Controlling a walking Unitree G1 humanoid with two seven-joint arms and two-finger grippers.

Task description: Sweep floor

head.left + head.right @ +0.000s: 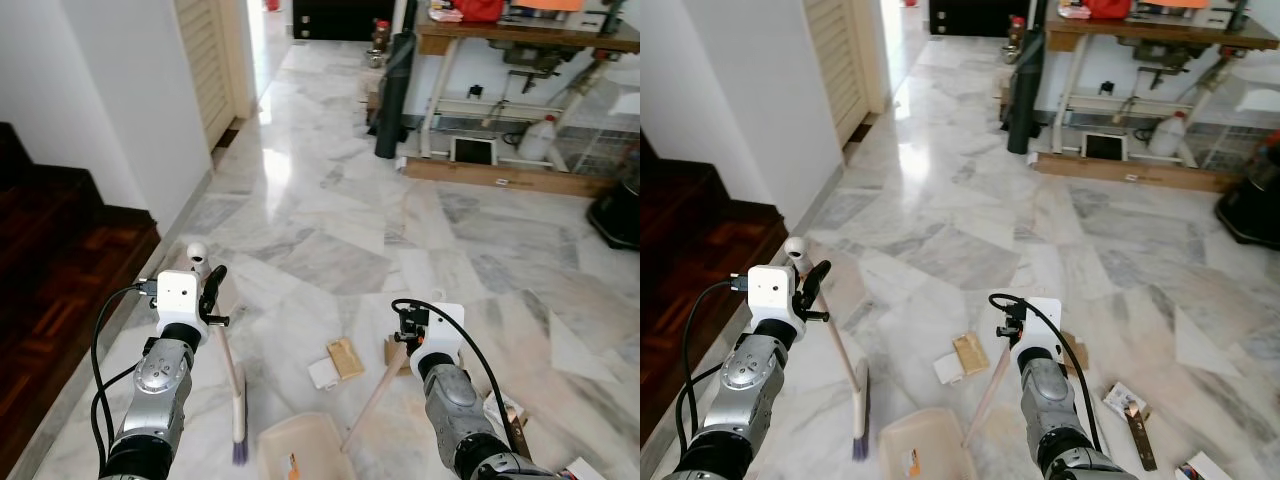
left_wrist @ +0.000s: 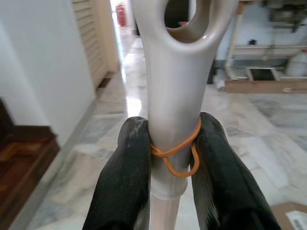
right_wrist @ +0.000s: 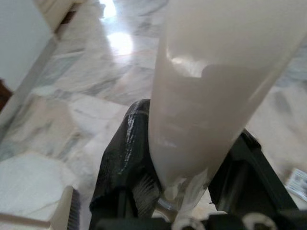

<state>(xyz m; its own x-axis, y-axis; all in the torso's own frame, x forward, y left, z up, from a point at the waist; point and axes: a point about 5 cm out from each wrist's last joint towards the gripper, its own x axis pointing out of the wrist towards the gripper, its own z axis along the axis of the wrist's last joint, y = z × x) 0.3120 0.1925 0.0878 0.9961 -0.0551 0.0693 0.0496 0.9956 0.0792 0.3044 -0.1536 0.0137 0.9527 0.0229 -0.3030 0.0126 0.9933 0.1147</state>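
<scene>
The left gripper point(image 2: 175, 158) pinches the broom point(image 1: 230, 375) near its top, both black fingers point(image 2: 127, 177) pressed against the pale handle where an orange rubber band point(image 2: 180, 153) is wound round it. The broom's long axis runs from the looped handle end, up and far, down and slightly right to the purple bristles point(image 1: 239, 450) resting on the floor near the robot, just left of the dustpan point(image 1: 300, 452).

The right gripper point(image 3: 184, 191) is clamped on the dustpan handle point(image 1: 375, 395), a pale stick that slants from the gripper down and left to the beige pan, whose open mouth faces left. An orange mark shows inside the pan; no writing on it can be read.

Litter lies just beyond the pan: a white card point(image 1: 323, 374) touching a tan packet point(image 1: 346, 357), a brown box point(image 1: 393, 352) by the right gripper, and more scraps point(image 1: 1127, 405) near right. Their labels are too small to read.

The marble floor point(image 1: 330, 200) stretches open ahead toward a far doorway. On the left it is edged by a white wall point(image 1: 110, 90) and a dark wooden stair point(image 1: 50, 260). On the far right stand a workbench point(image 1: 520, 40), a black roll point(image 1: 393, 95) leaning by it, and a white jug point(image 1: 537, 138).
</scene>
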